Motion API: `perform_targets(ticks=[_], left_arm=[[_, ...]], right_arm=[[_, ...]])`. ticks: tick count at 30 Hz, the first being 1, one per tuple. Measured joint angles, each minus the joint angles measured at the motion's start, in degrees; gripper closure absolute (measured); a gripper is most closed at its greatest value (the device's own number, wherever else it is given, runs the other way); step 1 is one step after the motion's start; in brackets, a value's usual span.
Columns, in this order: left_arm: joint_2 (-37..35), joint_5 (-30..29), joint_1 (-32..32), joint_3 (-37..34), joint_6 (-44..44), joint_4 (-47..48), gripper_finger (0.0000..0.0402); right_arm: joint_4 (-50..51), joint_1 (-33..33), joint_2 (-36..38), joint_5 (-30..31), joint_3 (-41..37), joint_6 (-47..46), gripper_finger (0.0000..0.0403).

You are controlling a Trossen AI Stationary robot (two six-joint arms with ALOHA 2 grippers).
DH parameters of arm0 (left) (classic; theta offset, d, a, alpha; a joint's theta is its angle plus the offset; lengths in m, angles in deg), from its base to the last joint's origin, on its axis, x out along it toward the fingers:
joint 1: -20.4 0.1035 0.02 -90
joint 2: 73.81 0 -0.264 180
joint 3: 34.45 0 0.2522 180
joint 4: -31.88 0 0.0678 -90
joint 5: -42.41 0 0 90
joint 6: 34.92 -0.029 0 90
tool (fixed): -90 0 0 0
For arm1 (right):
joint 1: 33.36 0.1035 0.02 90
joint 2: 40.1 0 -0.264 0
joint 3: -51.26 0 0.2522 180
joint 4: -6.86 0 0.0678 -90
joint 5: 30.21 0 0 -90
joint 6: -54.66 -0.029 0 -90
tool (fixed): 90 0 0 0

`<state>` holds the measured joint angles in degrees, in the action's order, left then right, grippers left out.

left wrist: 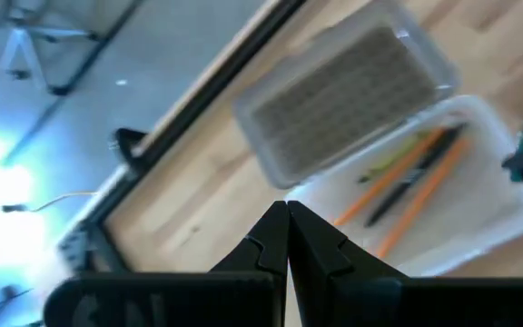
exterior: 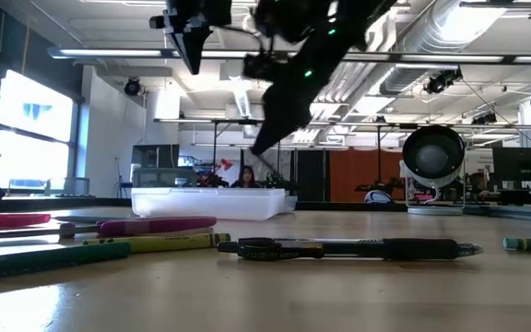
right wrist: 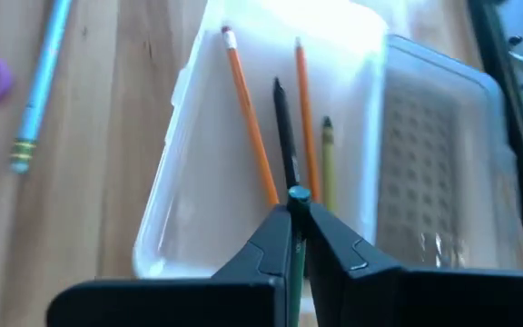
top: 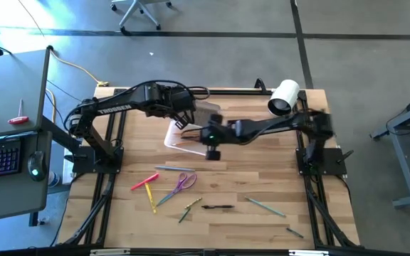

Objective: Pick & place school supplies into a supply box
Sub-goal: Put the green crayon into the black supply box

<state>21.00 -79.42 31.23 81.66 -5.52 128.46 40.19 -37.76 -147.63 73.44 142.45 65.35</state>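
Box: the clear box (right wrist: 189,227) lies open on the table (top: 262,227), lid (right wrist: 425,154) folded flat beside it, toward the far edge.
In the box: two orange pencils (right wrist: 251,127), one black pen (right wrist: 284,136), one olive crayon (right wrist: 328,159), lying side by side lengthwise.
Right gripper: the right gripper (right wrist: 296,213) hangs over the box, fingers pinching a green pen (right wrist: 297,263) whose tip pokes out above the black pen.
Left gripper: the left gripper (left wrist: 287,222) hovers high over the box's rim by the lid, fingers pressed together on nothing.
Loose supplies: in front of the box lie a pink marker (top: 145,181), purple scissors (top: 185,182), a black pen (top: 217,207) and several more pencils, about ten pieces spread out.
Cylinder: one white cylinder with a black face stands right of the box near the far edge.
Room: bare wood between the box and the loose supplies.
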Motion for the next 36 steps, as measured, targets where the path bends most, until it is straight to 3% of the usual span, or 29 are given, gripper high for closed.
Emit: perform_targets(ticks=[3,10,18,22,26,31,33,36], left_arm=[[0.0,-2.3,0.0,0.0,2.1,2.5,0.0355],[0.0,-0.3,-0.5,0.0,2.6,5.2,0.0355],[0.0,-0.9,-0.5,0.0,3.4,7.2,0.0355],[-0.4,-1.7,-0.4,0.0,0.5,7.2,0.0355],[-2.8,-7.5,-0.3,0.0,-0.4,7.2,0.0355],[-6.3,-19.3,-0.3,0.0,1.9,7.2,0.0355],[-7.5,-21.2,-0.3,0.0,3.5,7.2,0.0355],[-8.5,-19.2,-0.3,0.0,5.3,7.2,0.0355]], right_arm=[[0.0,0.0,-6.6,0.2,6.2,2.7,0.0397],[3.8,0.0,-16.2,1.5,18.3,6.1,0.0397],[16.0,0.3,-17.3,5.6,23.4,6.9,0.0396],[14.9,0.3,-17.3,3.0,23.8,12.7,0.0396],[13.0,0.7,-17.3,1.0,23.8,17.3,0.0396],[8.7,1.6,-17.5,-2.4,23.8,26.0,0.0396],[7.4,1.9,-17.9,-6.3,23.7,28.9,0.0396],[4.7,2.4,-19.1,-8.7,22.8,31.4,0.0396]])
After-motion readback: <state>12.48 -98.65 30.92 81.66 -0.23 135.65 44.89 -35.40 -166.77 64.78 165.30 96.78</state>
